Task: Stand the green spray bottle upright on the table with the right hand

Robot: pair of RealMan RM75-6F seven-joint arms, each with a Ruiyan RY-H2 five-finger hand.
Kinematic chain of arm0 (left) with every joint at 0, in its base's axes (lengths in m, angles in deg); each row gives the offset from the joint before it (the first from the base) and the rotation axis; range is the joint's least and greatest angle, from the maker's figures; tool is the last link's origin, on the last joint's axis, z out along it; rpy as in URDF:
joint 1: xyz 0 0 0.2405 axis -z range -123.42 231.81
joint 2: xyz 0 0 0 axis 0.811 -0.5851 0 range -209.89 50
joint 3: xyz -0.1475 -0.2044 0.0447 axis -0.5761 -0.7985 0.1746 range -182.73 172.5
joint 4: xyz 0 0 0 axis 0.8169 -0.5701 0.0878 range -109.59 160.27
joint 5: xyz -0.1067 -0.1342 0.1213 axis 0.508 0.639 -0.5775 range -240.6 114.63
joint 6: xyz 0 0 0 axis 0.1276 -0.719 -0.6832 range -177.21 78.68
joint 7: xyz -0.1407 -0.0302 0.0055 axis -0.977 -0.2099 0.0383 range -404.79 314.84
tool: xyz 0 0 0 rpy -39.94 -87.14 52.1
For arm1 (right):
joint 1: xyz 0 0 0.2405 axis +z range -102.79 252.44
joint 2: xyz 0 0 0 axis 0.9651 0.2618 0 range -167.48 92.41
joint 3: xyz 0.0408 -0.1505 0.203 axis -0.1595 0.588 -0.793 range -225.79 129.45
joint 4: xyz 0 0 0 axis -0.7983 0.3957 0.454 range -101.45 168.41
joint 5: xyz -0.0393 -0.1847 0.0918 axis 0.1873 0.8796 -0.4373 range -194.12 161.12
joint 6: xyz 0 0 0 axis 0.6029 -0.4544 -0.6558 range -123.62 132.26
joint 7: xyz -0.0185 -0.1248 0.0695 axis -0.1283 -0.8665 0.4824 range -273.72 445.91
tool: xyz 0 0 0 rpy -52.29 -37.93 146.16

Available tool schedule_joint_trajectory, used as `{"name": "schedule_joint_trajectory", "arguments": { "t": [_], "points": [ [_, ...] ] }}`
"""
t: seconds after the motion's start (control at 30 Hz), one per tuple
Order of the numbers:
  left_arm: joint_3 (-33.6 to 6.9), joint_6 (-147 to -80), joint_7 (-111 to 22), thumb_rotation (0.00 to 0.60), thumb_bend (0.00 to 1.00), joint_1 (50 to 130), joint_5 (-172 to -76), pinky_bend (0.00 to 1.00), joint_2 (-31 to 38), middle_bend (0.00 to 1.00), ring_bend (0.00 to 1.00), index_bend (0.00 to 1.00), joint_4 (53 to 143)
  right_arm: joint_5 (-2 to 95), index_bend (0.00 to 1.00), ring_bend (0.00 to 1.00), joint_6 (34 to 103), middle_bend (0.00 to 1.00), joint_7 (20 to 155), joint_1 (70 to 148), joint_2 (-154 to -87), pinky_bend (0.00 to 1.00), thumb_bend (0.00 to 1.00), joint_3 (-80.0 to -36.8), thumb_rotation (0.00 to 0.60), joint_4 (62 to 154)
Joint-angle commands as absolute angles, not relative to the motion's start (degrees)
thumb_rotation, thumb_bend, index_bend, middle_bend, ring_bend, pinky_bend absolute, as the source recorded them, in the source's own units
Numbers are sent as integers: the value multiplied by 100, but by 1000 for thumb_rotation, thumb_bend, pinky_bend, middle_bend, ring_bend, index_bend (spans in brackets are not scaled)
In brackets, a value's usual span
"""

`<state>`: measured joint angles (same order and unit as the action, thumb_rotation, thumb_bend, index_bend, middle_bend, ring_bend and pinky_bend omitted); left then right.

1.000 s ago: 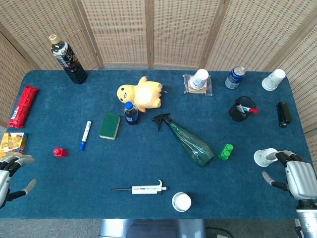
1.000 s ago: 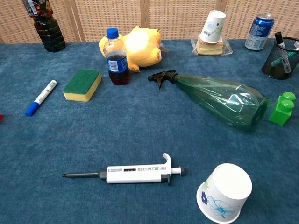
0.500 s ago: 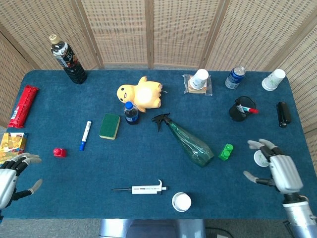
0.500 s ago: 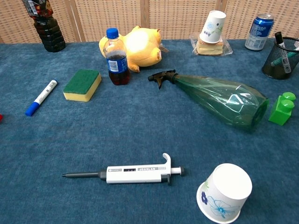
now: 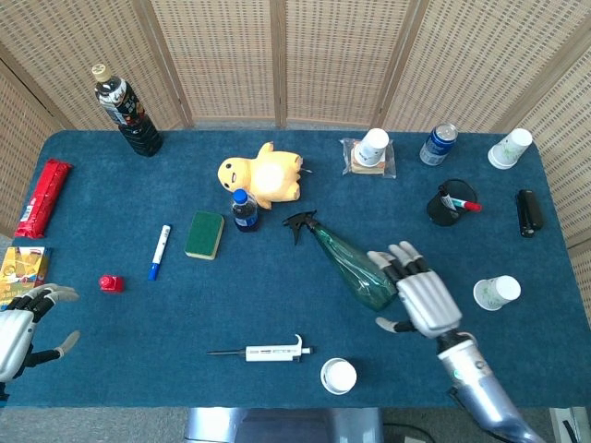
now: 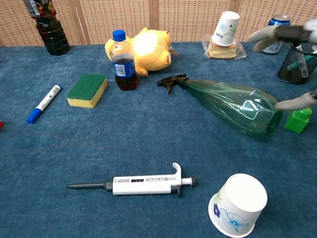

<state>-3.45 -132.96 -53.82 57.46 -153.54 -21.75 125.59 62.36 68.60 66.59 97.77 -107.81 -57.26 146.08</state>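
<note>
The green spray bottle [image 5: 349, 265] [image 6: 233, 105] lies on its side near the table's middle, black nozzle pointing back left and base toward the front right. My right hand [image 5: 422, 295] hovers open over the bottle's base end, fingers spread, holding nothing; in the chest view only its fingertips [image 6: 282, 33] show at the right edge. My left hand [image 5: 20, 325] stays open at the table's front left corner, far from the bottle.
Near the bottle's base stands a green block [image 6: 299, 115]. A small cola bottle [image 5: 244, 209], yellow plush [image 5: 262, 174] and sponge [image 5: 204, 234] lie behind or left of the nozzle. In front are a pipette [image 5: 263, 352] and paper cup [image 5: 338, 376]; another cup [image 5: 496, 293] lies right.
My right hand has swept left from the table's right edge past the upside-down paper cup to above the bottle's base. The bottle has not moved; the left hand barely shifted.
</note>
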Motion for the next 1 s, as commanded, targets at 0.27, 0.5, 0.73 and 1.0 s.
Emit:
{"name": "schedule_joint_trajectory", "arguments": {
  "t": [0.27,0.5,0.73,1.0],
  "points": [
    [-345,-13252,-5516,600,329,5773,-15306,214,-2105,318,233,311,12414,4965,0,0,6820,0,4520,10699,-12308,0,108,-5944,600,13875],
    [-329,-13301,-5519,600,328,5738,-15291,213,-2129,317,233,311,12414,5231,0,0,7128,0,4362,10855,-12646,0,107,-5935,600,12918],
    [-318,-13313,-5472,600,328,5737,-15311,213,-2127,317,233,311,12456,5645,0,0,7160,0,4642,10944,-12628,0,106,-5830,600,11960],
    [-330,-13318,-5400,600,328,5750,-15311,210,-2148,317,233,311,12530,5787,0,0,7060,0,5087,10993,-12553,0,108,-5808,600,11198]
  ]
}}
